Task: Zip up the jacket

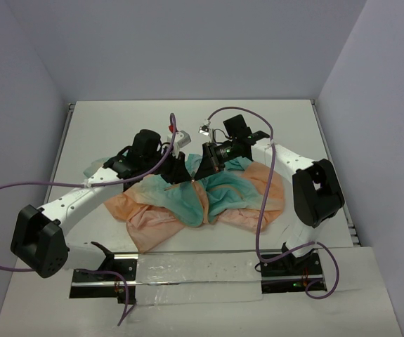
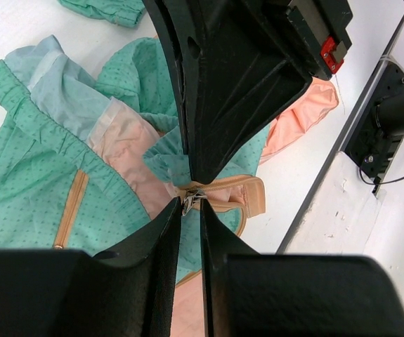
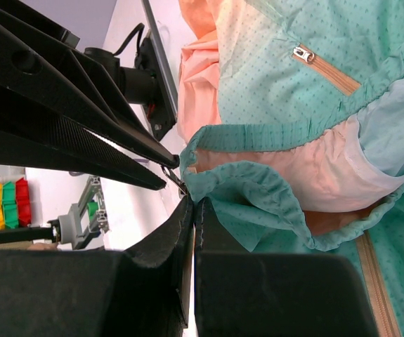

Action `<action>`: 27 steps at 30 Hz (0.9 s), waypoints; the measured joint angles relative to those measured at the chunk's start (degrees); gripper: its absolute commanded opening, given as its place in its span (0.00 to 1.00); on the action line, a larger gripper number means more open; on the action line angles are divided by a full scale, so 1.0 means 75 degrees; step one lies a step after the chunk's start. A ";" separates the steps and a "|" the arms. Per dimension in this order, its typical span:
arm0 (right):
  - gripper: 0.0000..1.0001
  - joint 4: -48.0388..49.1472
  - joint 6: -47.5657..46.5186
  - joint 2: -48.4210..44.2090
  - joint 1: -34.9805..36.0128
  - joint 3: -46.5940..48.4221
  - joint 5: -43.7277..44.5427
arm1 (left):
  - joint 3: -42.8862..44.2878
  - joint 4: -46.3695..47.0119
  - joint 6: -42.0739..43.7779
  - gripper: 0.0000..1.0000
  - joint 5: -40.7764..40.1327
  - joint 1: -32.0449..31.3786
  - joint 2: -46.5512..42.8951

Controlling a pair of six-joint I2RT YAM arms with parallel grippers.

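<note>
Where the jacket lies bunched in the middle of the table, reaching the near edge but well apart from both side edges, its peach parts face the near edge and its teal folds rise toward the far edge. Both grippers meet nose to nose over the teal folds at the heap's far side.

Left gripper: fingers narrowly parted, with the metal zip pull between the tips. Whether they bite on it cannot be told.

Right gripper: fingers pressed together, pinching the jacket's teal edge just beside the pull.

Judgement: the step in hand is securing the pull. The left fingers should seat fully on it before any travel. The right should hold the tape taut as an anchor, and the pull should run straight along the teeth. Loose folds close by could catch in the slider.
</note>
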 measured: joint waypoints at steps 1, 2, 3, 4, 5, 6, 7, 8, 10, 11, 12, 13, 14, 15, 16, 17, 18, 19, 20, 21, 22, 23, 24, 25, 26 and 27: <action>0.00 -0.0003 0.0002 0.0000 0.0000 0.0000 -0.0002 | 0.0002 0.0000 0.0000 0.23 0.0002 -0.0008 0.0003; 0.00 -0.0011 0.0002 0.0000 0.0000 0.0000 0.0001 | 0.0002 0.0003 0.0000 0.23 0.0004 -0.0021 0.0014; 0.00 -0.0025 0.0000 0.0000 0.0000 0.0000 0.0005 | 0.0002 0.0003 0.0000 0.23 0.0015 -0.0032 0.0027; 0.00 -0.0040 -0.0001 0.0000 0.0000 0.0000 0.0010 | 0.0002 0.0003 0.0000 0.23 0.0027 -0.0042 0.0040; 0.00 -0.0051 -0.0001 0.0000 0.0000 0.0000 0.0018 | 0.0002 0.0003 0.0000 0.23 0.0034 -0.0051 0.0061; 0.00 -0.0061 -0.0001 0.0000 0.0000 0.0000 0.0023 | 0.0002 0.0003 0.0000 0.23 0.0047 -0.0061 0.0089; 0.00 -0.0069 -0.0001 0.0000 0.0000 0.0000 0.0026 | 0.0002 0.0001 0.0000 0.23 0.0059 -0.0070 0.0117; 0.00 -0.0080 -0.0001 0.0000 0.0000 0.0000 0.0028 | 0.0002 0.0000 0.0000 0.23 0.0063 -0.0079 0.0145; 0.00 -0.0105 -0.0001 0.0000 0.0000 0.0000 0.0033 | 0.0002 0.0001 0.0000 0.21 0.0069 -0.0093 0.0198; 0.00 -0.0110 -0.0001 0.0000 0.0000 0.0000 0.0042 | 0.0002 0.0002 0.0000 0.19 0.0069 -0.0098 0.0219; 0.00 -0.0111 -0.0001 0.0000 0.0000 0.0000 0.0050 | 0.0002 0.0000 0.0000 0.15 0.0069 -0.0104 0.0238; 0.00 -0.0115 -0.0001 0.0000 0.0000 0.0000 0.0056 | 0.0002 0.0000 0.0001 0.10 0.0066 -0.0109 0.0251; 0.00 -0.0126 -0.0001 0.0000 0.0000 0.0000 0.0065 | 0.0002 0.0000 0.0009 0.04 0.0062 -0.0111 0.0254; 0.00 -0.0137 -0.0001 0.0000 0.0000 0.0000 0.0078 | 0.0002 0.0001 0.0023 0.01 0.0061 -0.0113 0.0254; 0.00 -0.0140 0.0000 0.0000 0.0000 0.0000 0.0090 | 0.0002 0.0002 0.0032 0.00 0.0061 -0.0114 0.0254; 0.00 -0.0140 0.0004 0.0000 0.0000 0.0000 0.0103 | 0.0002 0.0000 0.0033 0.00 0.0058 -0.0118 0.0254; 0.00 -0.0140 0.0013 0.0000 0.0000 0.0000 0.0111 | 0.0002 0.0000 0.0034 0.00 0.0059 -0.0123 0.0254; 0.00 -0.0139 0.0037 0.0000 0.0000 0.0000 0.0119 | 0.0002 0.0000 0.0029 0.00 0.0057 -0.0125 0.0254; 0.00 -0.0127 0.0103 0.0000 0.0000 0.0000 0.0131 | 0.0002 0.0000 0.0032 0.00 0.0057 -0.0125 0.0254; 0.00 -0.0108 0.0176 0.0000 0.0000 0.0000 0.0146 | 0.0002 0.0000 0.0032 0.00 0.0051 -0.0125 0.0254; 0.00 -0.0073 0.0317 0.0000 0.0000 0.0000 0.0178 | 0.0002 0.0000 0.0032 0.00 0.0047 -0.0128 0.0254; 0.00 -0.0036 0.0446 0.0000 0.0000 0.0000 0.0200 | 0.0002 0.0000 0.0032 0.00 0.0032 -0.0133 0.0254; 0.00 0.0094 0.0629 -0.0005 0.0000 -0.0036 0.0223 | 0.0002 0.0003 0.0037 0.00 0.0000 -0.0136 0.0254; 0.00 0.0314 0.0833 -0.0038 0.0000 -0.0123 0.0248 | 0.0002 0.0000 0.0043 0.00 -0.0031 -0.0139 0.0254; 0.00 0.0495 0.1060 -0.0078 0.0000 -0.0221 0.0279 | 0.0002 -0.0002 0.0056 0.00 -0.0051 -0.0142 0.0254; 0.00 0.0692 0.1290 -0.0129 0.0000 -0.0330 0.0306 | 0.0002 -0.0005 0.0066 0.00 -0.0074 -0.0147 0.0254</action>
